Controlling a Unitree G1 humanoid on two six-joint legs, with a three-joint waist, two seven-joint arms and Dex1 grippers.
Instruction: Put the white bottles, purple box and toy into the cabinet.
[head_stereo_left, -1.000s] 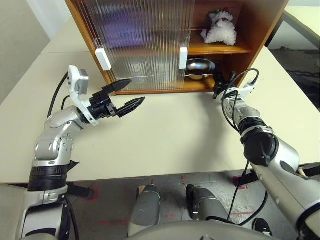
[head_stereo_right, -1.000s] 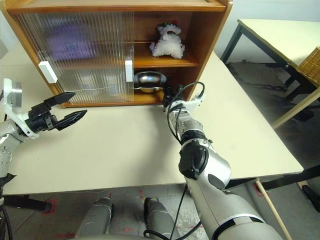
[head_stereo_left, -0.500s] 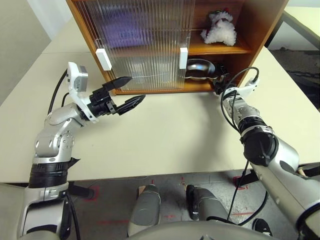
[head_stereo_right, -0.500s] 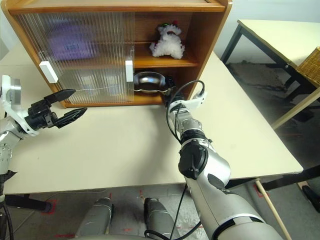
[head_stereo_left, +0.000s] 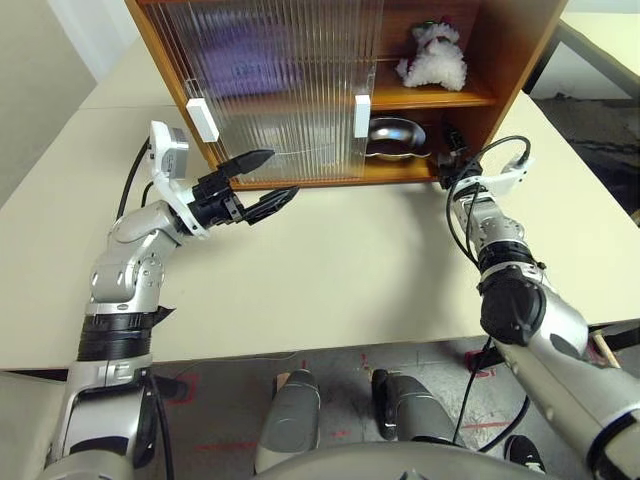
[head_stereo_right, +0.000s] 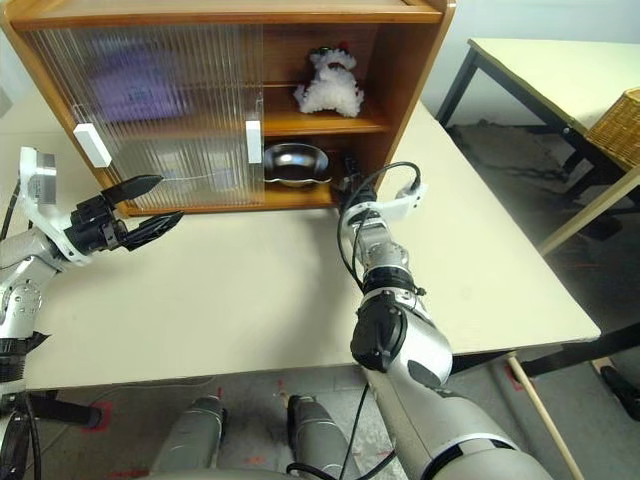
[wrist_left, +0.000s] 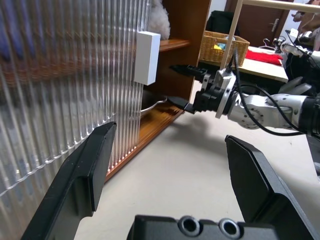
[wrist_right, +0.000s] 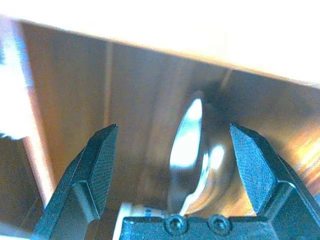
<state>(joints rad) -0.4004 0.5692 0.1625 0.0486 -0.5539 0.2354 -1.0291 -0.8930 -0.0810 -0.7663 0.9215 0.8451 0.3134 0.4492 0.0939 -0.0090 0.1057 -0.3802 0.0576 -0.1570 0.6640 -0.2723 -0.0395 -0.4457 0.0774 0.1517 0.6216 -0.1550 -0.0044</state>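
The cabinet (head_stereo_left: 515, 60) stands at the table's far side, its ribbed doors (head_stereo_left: 290, 90) covering the left part. The toy (head_stereo_left: 432, 55) sits on the open upper shelf. The purple box (head_stereo_left: 245, 45) is a blur behind the left door. The white bottles are hidden. My right gripper (head_stereo_left: 452, 140) is at the mouth of the lower shelf, just right of a steel bowl (head_stereo_left: 392, 137); it is open with nothing between its fingers (wrist_right: 102, 160). My left gripper (head_stereo_left: 283, 172) hangs open over the table, close in front of the doors' bottom edge.
White handles (head_stereo_left: 202, 118) (wrist_left: 147, 57) stick out from the sliding doors. The beige table (head_stereo_left: 350, 260) stretches bare in front of the cabinet. Off to the right stand another table (head_stereo_right: 560, 70) and a wicker basket (head_stereo_right: 620, 120).
My right gripper has opened at the lower shelf beside the bowl. The left gripper stays open and about where it was.
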